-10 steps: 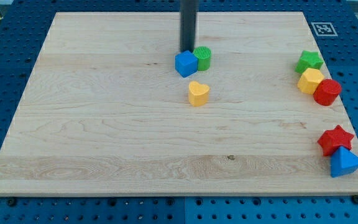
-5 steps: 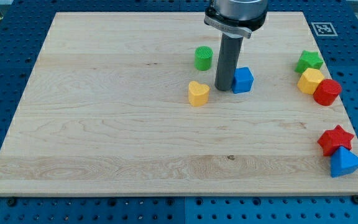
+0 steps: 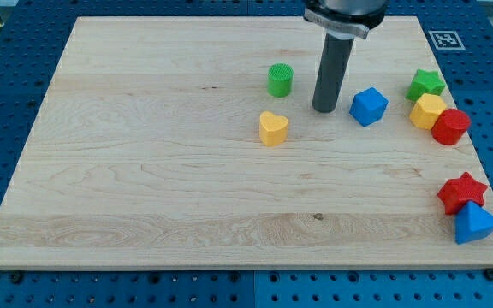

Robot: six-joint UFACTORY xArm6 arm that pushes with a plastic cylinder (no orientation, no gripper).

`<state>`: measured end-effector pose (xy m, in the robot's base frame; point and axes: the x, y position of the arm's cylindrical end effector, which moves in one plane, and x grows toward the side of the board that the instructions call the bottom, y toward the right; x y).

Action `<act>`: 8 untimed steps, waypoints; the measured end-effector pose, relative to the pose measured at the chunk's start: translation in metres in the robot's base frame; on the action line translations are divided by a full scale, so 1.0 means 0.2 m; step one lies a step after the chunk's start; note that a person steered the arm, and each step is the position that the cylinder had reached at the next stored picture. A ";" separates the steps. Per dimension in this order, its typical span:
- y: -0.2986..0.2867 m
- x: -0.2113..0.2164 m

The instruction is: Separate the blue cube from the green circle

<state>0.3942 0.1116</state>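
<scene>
The blue cube [image 3: 369, 106] sits right of the board's middle, turned a little on its base. The green circle [image 3: 280, 79] stands to its left, well apart from it. My tip [image 3: 323, 110] rests on the board between the two, nearer the cube, with a small gap to the cube's left side. The dark rod rises from the tip to the view's top.
A yellow heart [image 3: 272, 128] lies below the green circle. At the right edge are a green star [image 3: 425, 84], a yellow hexagon [image 3: 427, 110] and a red cylinder [image 3: 450, 126]. Lower right are a red star [image 3: 461, 191] and a blue triangle [image 3: 474, 224].
The blue cube, first touching the green circle, was pushed right and now sits far from it. My tip moved right with it and now stands just off its left side.
</scene>
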 end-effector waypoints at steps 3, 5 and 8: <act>0.29 -0.01; -0.11 -0.01; -0.53 0.30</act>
